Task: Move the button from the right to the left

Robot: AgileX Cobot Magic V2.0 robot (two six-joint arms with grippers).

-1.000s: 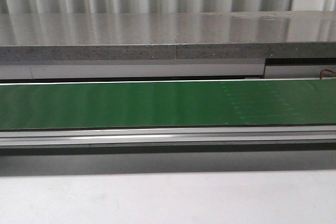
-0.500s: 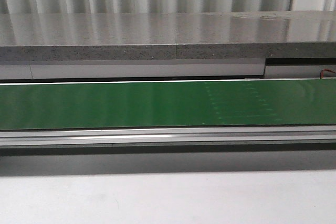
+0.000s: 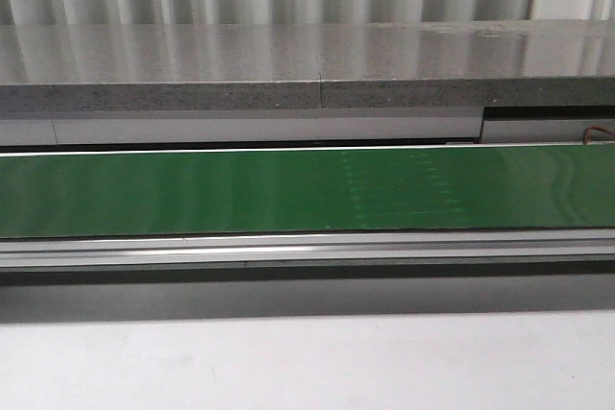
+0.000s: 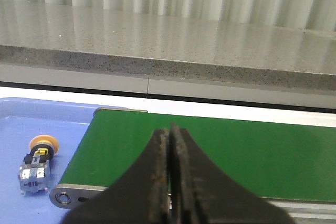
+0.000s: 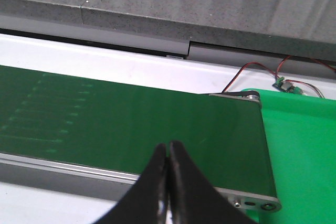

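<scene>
The button [image 4: 37,157], with a yellow-orange round head and a black and grey body, lies on its side in a blue tray [image 4: 31,129] by the left end of the green conveyor belt [image 4: 210,145], seen only in the left wrist view. My left gripper [image 4: 170,129] is shut and empty over the belt's left end, to the right of the button. My right gripper [image 5: 167,148] is shut and empty over the belt's right end [image 5: 157,119]. Neither gripper shows in the front view.
The belt [image 3: 288,189] runs across the front view, with a grey stone ledge [image 3: 307,69] behind it and a metal rail [image 3: 307,249] in front. A green tray [image 5: 299,145] lies beyond the belt's right end, with wires and a small board [image 5: 283,84] nearby.
Faint pale marks on the belt have shifted to the left across the front view. Nothing else has moved.
</scene>
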